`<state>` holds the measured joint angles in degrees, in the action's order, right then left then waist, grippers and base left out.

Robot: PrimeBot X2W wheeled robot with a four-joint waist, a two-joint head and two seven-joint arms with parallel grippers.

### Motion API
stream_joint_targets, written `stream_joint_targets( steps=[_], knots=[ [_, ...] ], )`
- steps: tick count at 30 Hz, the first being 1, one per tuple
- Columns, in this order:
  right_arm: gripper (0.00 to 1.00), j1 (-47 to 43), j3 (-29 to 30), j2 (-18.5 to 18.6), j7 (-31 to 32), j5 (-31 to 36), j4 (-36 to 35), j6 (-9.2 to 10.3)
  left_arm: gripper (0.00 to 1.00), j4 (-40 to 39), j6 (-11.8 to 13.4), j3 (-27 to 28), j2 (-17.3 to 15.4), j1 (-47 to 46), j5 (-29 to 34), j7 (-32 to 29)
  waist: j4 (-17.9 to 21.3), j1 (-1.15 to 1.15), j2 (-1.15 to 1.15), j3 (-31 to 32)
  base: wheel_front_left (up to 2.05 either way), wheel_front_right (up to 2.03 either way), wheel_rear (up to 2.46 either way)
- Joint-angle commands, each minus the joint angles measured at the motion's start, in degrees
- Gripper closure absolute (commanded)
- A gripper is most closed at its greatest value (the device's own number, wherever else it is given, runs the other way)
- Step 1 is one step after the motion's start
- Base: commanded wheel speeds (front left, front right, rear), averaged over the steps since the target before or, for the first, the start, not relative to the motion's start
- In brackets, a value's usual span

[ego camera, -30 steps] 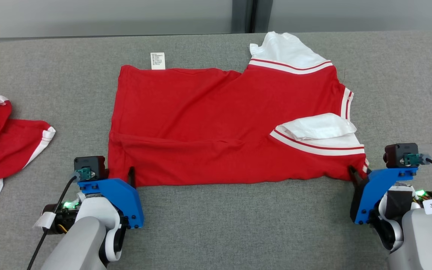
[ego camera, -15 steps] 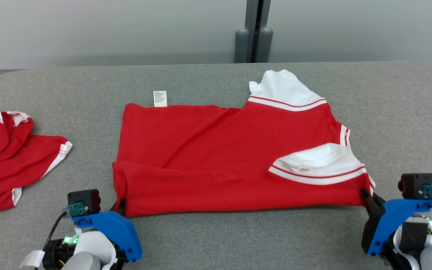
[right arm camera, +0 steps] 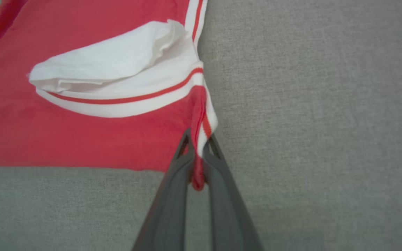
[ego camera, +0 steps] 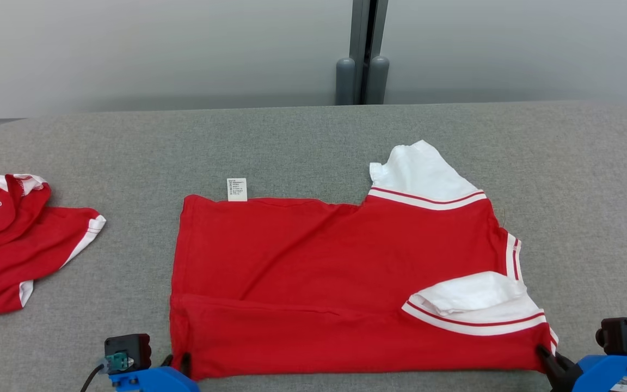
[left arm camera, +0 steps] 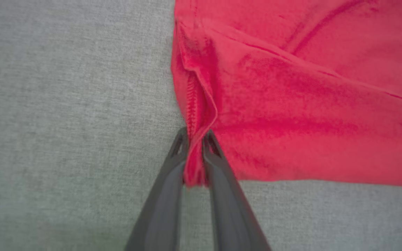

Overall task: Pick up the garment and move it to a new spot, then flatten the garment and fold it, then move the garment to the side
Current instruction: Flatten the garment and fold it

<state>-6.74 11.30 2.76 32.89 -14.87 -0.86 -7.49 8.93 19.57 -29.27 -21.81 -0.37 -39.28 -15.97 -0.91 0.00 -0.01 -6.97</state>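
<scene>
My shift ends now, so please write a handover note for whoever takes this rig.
Left gripper: shut on the near left corner of the garment.
Right gripper: shut on its near right corner.
It lies spread on the grey table, one white sleeve turned in on top.
Done: laid out, seemingly flattened.
Left: finish folding, move it aside.
A second red shirt lies crumpled at the left.

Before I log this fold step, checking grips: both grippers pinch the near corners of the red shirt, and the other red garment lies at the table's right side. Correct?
One slip: the other red garment lies at the left of the table, as the head view shows. The left gripper and right gripper each pinch a near corner of the red shirt.
</scene>
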Motion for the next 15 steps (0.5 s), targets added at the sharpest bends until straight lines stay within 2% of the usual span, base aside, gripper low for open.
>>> stream_joint_targets(
  steps=[1, 8, 11, 15],
  knots=[
    [0.00, -0.7, 0.0, 0.2, -0.3, -0.1, -0.3, -0.01, 0.00, -0.4, 0.6, 0.1, -0.4, 0.8, 0.1, -0.3, 0.0, 0.00, 0.01, 0.1, 0.00, 0.00, 0.00],
    [0.00, 3.1, -1.6, 0.2, -1.1, 2.4, -2.3, -0.02, 0.00, -3.7, 0.6, 0.4, -1.2, -1.3, -0.5, -1.8, 0.1, 0.00, 0.01, 0.4, 0.00, 0.00, 0.00],
    [0.00, 6.9, -3.6, 0.2, 0.7, 5.1, -4.0, -0.01, 0.00, -5.6, -0.9, 1.2, -1.8, -4.4, -1.6, -4.0, 0.3, 0.00, 0.01, -0.1, 0.00, 0.00, 0.00],
    [0.00, 14.8, -6.4, 0.4, 3.9, 7.3, -4.1, -0.01, 0.00, -5.8, -3.5, 2.4, -4.2, -12.1, -2.6, -8.3, 0.7, 0.00, 0.01, -1.4, 0.00, 0.00, 0.00]
  ],
)
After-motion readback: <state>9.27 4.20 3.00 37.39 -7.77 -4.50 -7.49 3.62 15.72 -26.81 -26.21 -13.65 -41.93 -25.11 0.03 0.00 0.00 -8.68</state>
